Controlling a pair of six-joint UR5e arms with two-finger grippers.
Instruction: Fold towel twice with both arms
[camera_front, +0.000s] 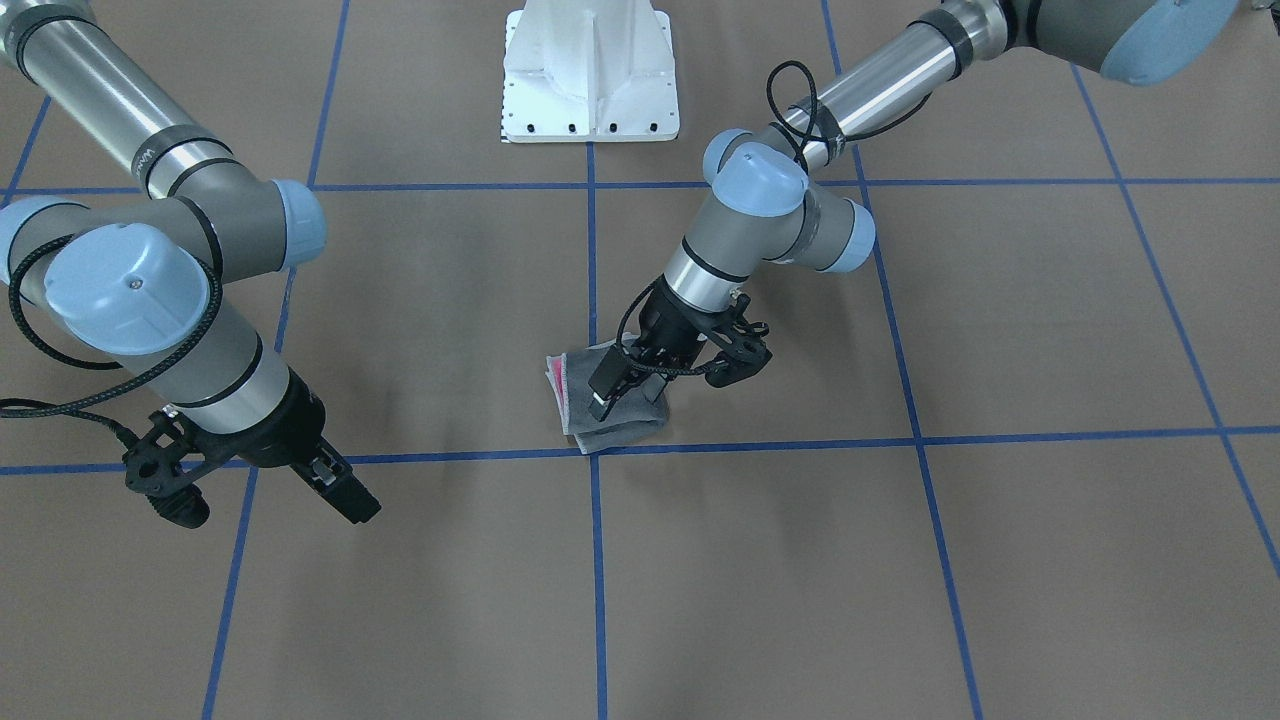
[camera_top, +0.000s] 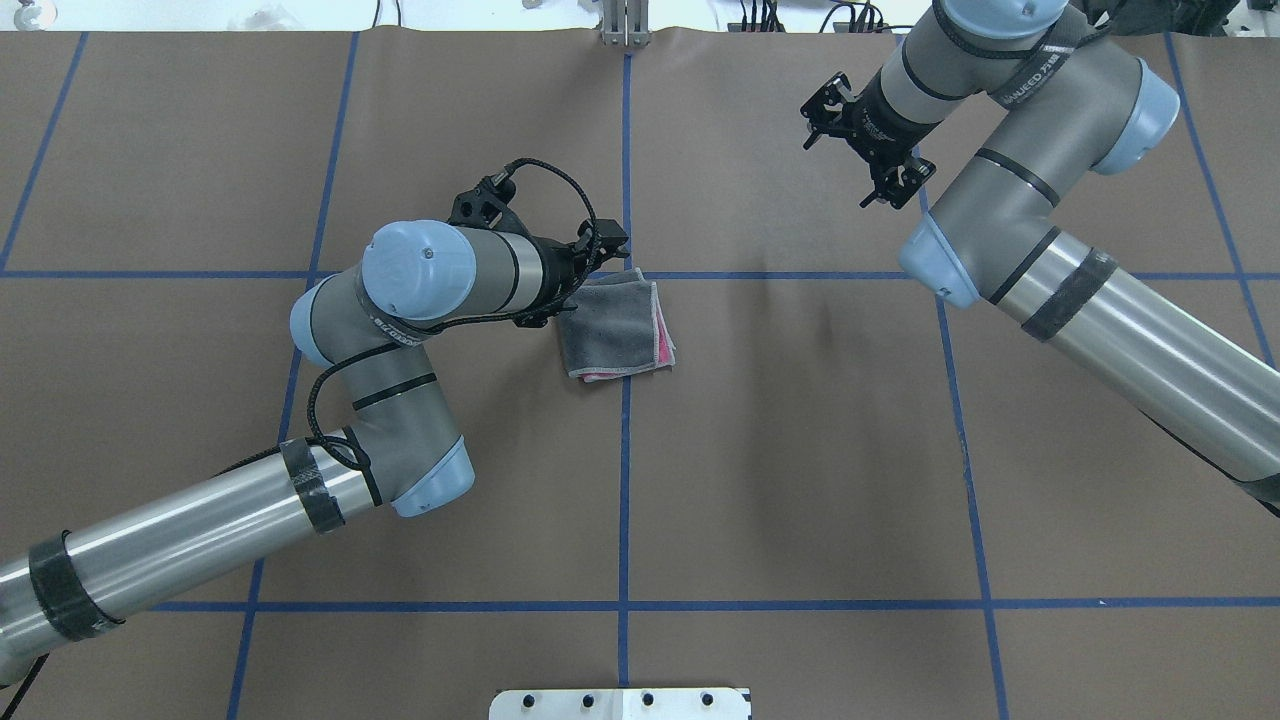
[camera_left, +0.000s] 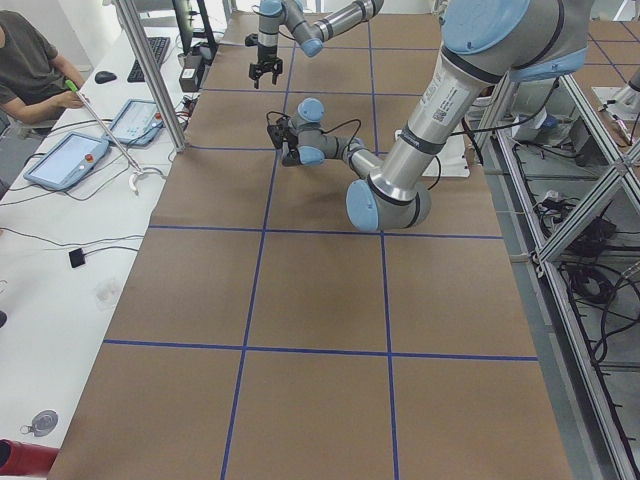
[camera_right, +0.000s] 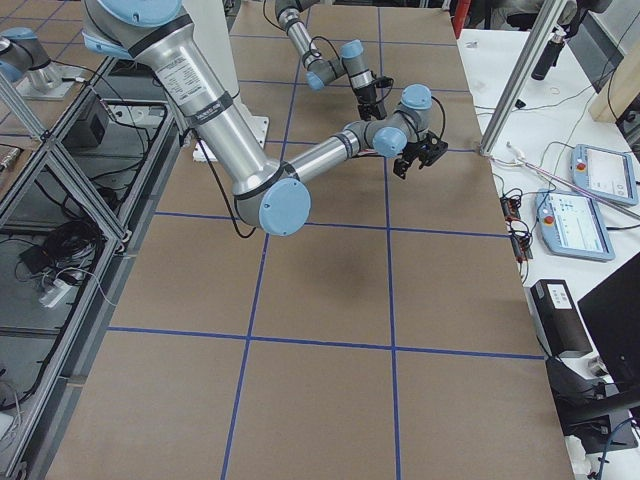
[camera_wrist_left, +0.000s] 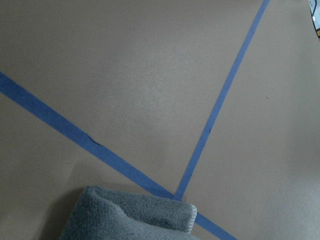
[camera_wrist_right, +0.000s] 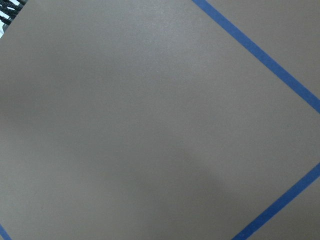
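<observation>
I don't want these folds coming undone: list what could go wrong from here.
The left gripper sits low on the folded towel. If its jaws catch the terry, lifting away may drag a layer open. The right gripper is far off, so nothing would pin the stack.

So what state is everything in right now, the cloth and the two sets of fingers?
Towel: folded, lying down, grey face out, pink edges showing.
Left fingers: down at the towel; open.
Right fingers: off to the side, holding nothing; open.
</observation>
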